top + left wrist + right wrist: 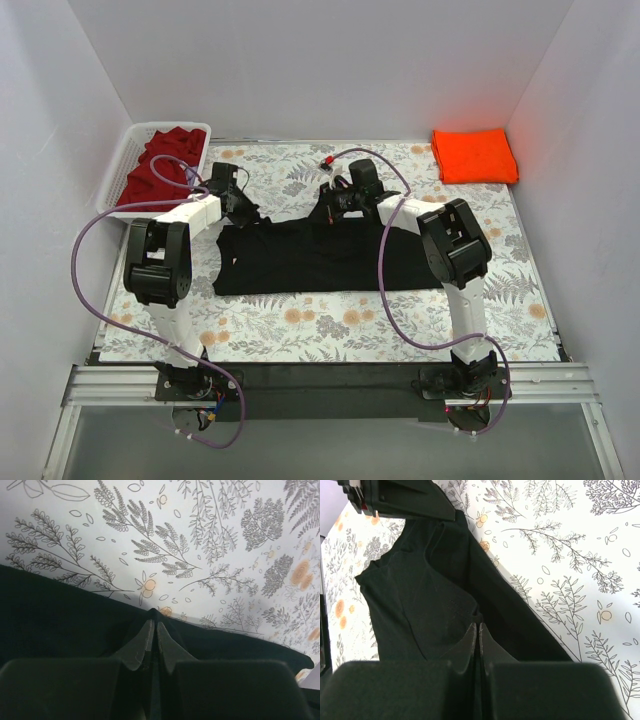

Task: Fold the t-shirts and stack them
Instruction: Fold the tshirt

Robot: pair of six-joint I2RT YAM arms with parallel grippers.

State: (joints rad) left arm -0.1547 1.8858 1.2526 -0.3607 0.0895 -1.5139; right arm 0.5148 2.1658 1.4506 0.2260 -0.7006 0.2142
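The black t-shirt (320, 258) lies spread across the middle of the flowered mat. My left gripper (246, 212) sits at its far left edge, my right gripper (327, 211) at its far edge near the middle. In the left wrist view the fingers (146, 635) are shut on a pinched peak of the black t-shirt (60, 615). In the right wrist view the fingers (470, 637) are shut on a bunched fold of the black t-shirt (420, 595). An orange t-shirt (474, 155) lies folded at the far right corner. A dark red t-shirt (165, 170) is heaped in the basket.
The white slatted basket (119, 165) stands at the far left against the wall. White walls close in the mat on the left, the back and the right. Purple cables loop beside each arm. The left arm's body (395, 500) shows at the top left of the right wrist view.
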